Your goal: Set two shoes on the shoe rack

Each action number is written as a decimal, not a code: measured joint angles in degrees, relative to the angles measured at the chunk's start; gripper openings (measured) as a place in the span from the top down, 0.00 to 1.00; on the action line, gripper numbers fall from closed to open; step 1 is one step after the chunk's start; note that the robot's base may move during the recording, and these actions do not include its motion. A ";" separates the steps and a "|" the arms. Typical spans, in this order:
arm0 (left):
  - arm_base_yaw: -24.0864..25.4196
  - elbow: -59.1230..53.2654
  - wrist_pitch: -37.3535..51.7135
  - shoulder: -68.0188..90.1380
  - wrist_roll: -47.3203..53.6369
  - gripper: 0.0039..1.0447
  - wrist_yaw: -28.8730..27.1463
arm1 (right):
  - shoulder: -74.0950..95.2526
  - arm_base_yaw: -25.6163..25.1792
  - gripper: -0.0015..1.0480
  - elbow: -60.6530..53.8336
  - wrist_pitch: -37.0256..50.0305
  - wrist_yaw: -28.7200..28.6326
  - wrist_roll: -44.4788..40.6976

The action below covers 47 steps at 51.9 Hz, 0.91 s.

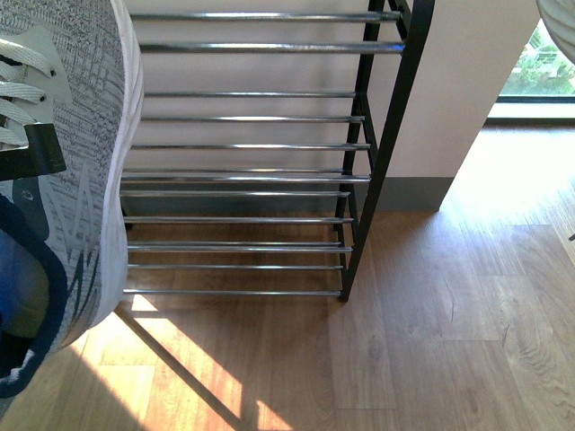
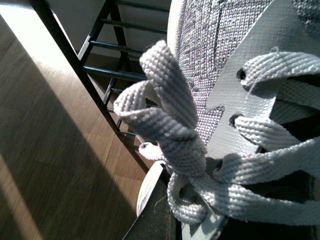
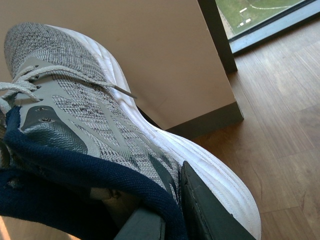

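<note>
Left gripper (image 1: 31,154) is closed on a grey knit lace-up sneaker with thick white sole and navy collar, the left sneaker (image 1: 85,135). One dark finger shows across its laced throat. It is held at near left, heel nearest, toe toward the far wall. Its sole edge overlaps the left rod ends; contact cannot be confirmed.

Right gripper (image 3: 175,220) clamps the navy collar of the matching right sneaker (image 3: 100,115), with one finger inside and one pad outside. In the front view this shoe shows only as a white sliver at far right, beyond the rack.

The low shoe rack (image 1: 243,144), black metal side frames with chrome rods, stands on the wood-plank floor (image 1: 431,341) against the far wall. No shoe shows on it.

Recommendation:
- Carry each shoe inward over one tier.
- Level the sole across several rods.
- Keep the loose lace loops (image 2: 165,115) clear of the rods.
- Lower until the sole bears, and only then release
</note>
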 joint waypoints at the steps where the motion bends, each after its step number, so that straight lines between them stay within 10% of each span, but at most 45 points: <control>1: 0.00 0.00 0.00 0.00 0.00 0.98 0.02 | 0.00 0.00 0.96 0.00 0.00 0.00 0.00; 35: 0.00 0.00 0.00 -0.02 0.02 0.98 -0.02 | 0.00 0.00 0.96 0.00 0.00 -0.02 0.00; 41: 0.00 0.00 0.00 -0.02 0.02 0.98 -0.04 | 3.78 0.37 0.96 1.64 3.54 -14.38 -9.94; 47: 0.00 0.00 0.00 -0.02 0.02 0.98 0.02 | 6.43 9.22 0.96 5.14 -1.70 -14.95 -14.58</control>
